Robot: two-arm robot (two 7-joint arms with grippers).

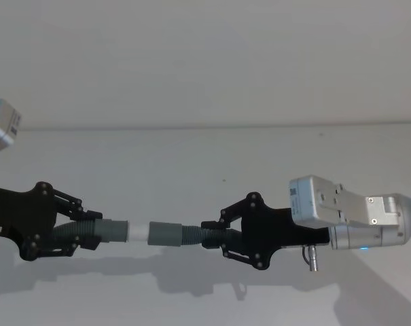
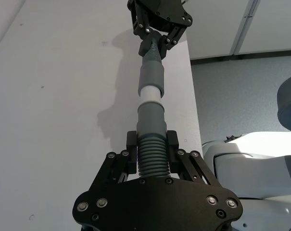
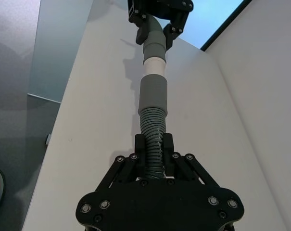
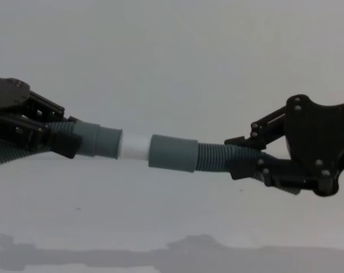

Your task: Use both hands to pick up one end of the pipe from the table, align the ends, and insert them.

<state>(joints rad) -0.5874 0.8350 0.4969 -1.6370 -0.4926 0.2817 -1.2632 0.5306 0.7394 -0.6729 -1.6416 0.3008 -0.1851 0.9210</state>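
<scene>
The left hand [image 1: 83,229] is clamped on the corrugated length of one pipe [image 1: 79,231] piece, its fingers [image 2: 131,144] closed either side of the ribs just behind the smooth cuff [image 1: 113,231]. The right hand [image 1: 215,234] is clamped the same way on the ribs of the other piece [image 1: 191,235], behind the wider grey socket [image 1: 164,234]. Both pieces are held up off the tabletop [image 1: 205,163], near its middle, the hands facing each other from the left and right sides.

Between the two, the white tip [image 1: 138,231] of the left cuff meets the mouth of the socket. The pick-up and the alignment look done: in both wrist views cuff, tip and socket run in one fairly straight line, though the chest view shows a slight downward slant toward the right. The insertion appears begun but not finished, since a band of white tip [image 4: 135,146] is exposed between the grey parts; how deep the tip sits inside the socket cannot be seen. What seems left is to push the two ends fully together.

A small label sits on the silver wrist block [image 1: 327,200] of the right arm, its print too fine to read. No brand or other writing is legible on pipe, hands or tabletop.
</scene>
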